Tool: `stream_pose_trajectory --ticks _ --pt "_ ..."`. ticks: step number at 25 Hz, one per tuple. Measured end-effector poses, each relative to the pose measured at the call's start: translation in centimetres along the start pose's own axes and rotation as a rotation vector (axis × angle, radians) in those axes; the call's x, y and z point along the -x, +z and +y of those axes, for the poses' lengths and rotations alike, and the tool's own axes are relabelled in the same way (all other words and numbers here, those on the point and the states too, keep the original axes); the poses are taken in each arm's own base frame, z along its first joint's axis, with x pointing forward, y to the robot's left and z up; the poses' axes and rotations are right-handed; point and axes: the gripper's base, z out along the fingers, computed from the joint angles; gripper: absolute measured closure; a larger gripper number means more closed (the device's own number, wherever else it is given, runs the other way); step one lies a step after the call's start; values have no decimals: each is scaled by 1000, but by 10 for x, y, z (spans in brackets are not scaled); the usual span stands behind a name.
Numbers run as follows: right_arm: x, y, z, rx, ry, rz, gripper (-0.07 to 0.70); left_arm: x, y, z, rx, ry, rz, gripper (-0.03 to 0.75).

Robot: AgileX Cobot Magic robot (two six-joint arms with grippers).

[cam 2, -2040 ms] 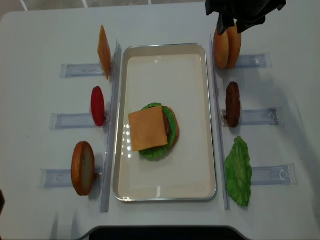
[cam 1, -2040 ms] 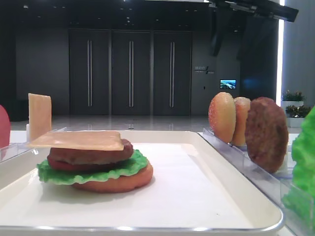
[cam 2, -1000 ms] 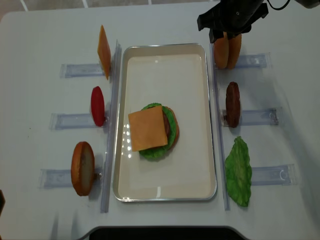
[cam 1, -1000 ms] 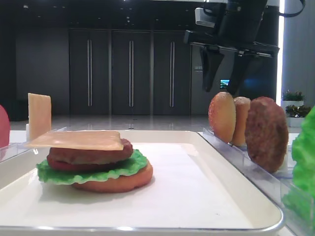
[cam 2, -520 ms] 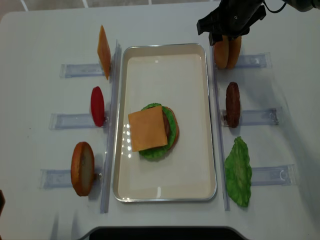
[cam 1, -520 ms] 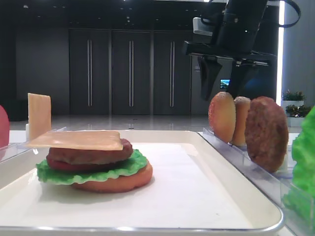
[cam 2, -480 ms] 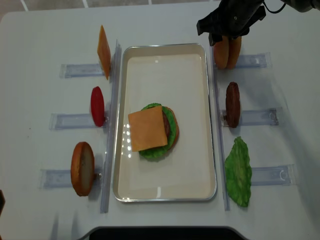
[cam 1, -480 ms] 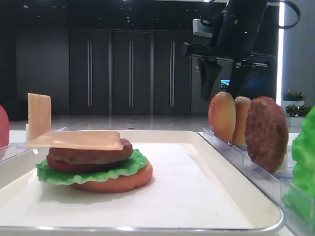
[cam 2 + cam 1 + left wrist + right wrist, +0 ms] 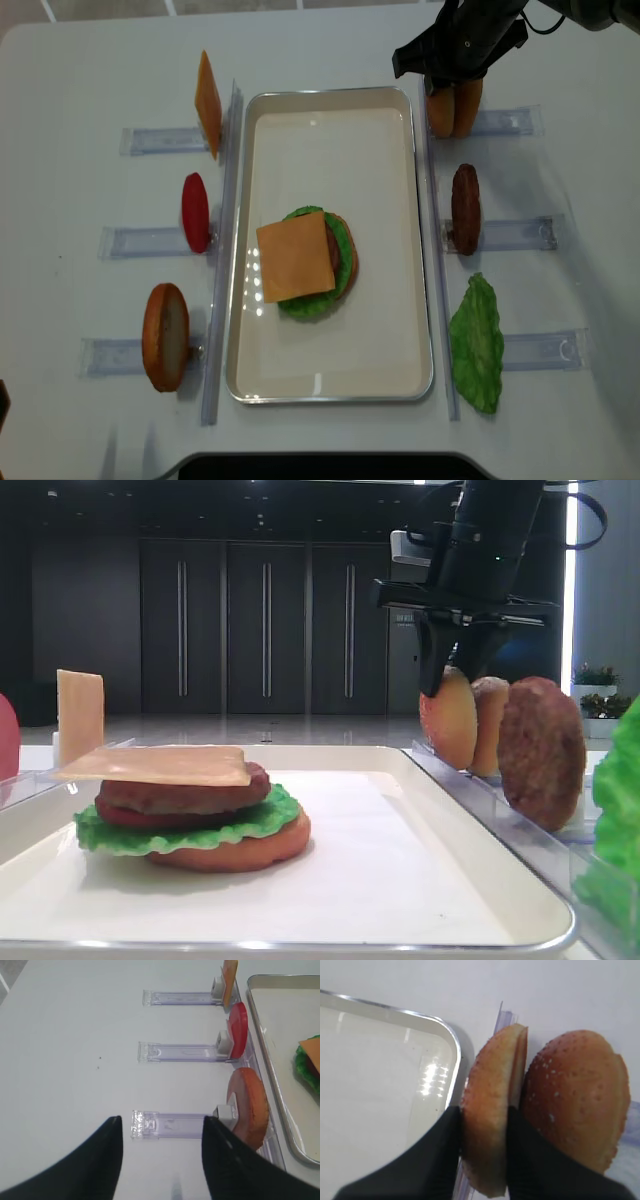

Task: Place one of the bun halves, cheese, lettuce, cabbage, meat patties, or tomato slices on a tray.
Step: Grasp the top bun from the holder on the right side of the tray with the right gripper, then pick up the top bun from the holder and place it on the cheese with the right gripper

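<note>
White table (image 9: 90, 80) carries the tray (image 9: 330, 380), stack (image 9: 305, 262) topped with cheese. We see the right gripper (image 9: 482, 1160) clamped on the nearer bun (image 9: 492, 1120), upright in its rack beside the tray, ready for lifting.

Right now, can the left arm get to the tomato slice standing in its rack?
Probably yes. The left pincer is open and empty, and only bare table, clear racks and a standing bun half lie between it and the tomato slice.
</note>
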Motion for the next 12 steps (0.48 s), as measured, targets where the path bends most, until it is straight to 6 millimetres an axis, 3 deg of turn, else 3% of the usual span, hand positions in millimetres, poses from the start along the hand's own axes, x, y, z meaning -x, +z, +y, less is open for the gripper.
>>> stream_pose_trajectory --ticks 6,12 --pt "0 -5 1 0 1 46 442 0 0 0 0 0 0 325" --pt "10 -30 9 33 7 79 443 0 0 0 0 0 0 325"
